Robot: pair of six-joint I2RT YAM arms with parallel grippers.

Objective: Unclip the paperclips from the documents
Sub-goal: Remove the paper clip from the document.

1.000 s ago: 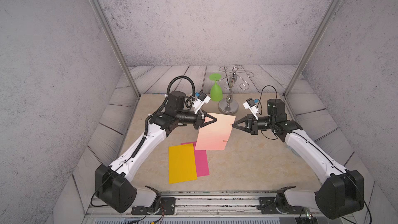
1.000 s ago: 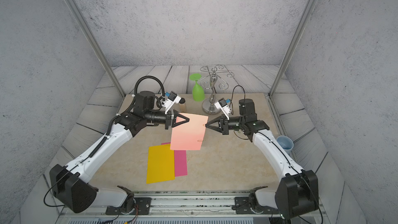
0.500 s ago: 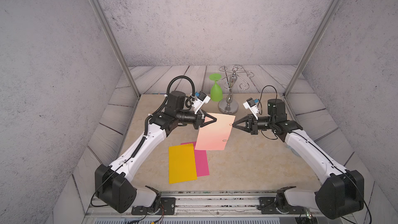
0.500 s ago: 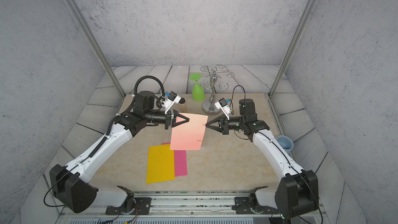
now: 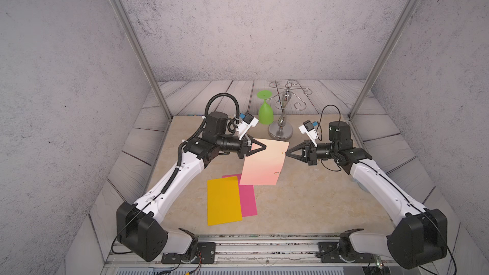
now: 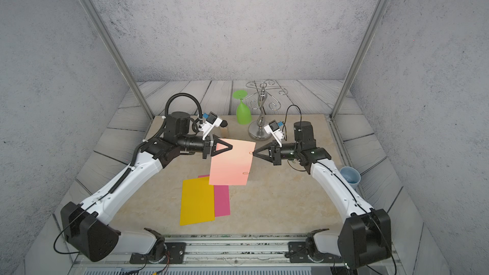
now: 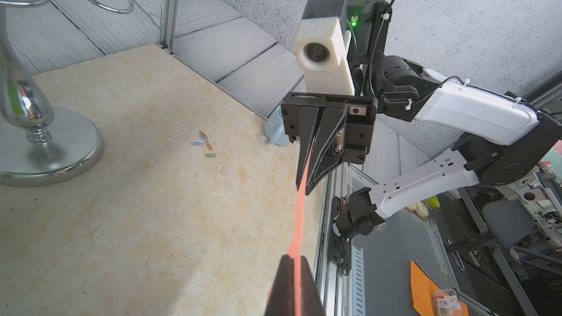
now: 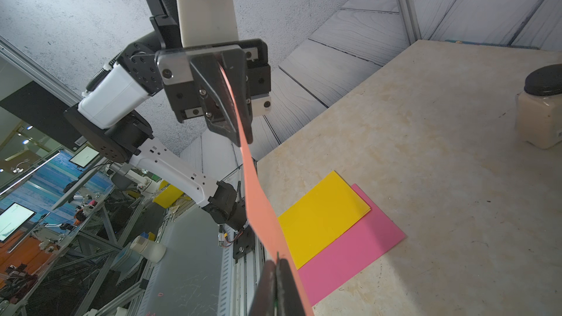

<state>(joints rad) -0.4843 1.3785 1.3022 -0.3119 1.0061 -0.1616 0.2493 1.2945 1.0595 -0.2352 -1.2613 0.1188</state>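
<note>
Seemingly midway, the left gripper is clamping the salmon pink sheet aloft at its 11 o'clock edge while the right gripper is pinching a paperclip at 2 o'clock, a second clip waiting at 4 o'clock, freed clips lying near the chrome stand.

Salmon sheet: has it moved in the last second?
No. In both top views the salmon sheet keeps the same gap to the chrome stand base and covers the same corner of the magenta sheet.
</note>
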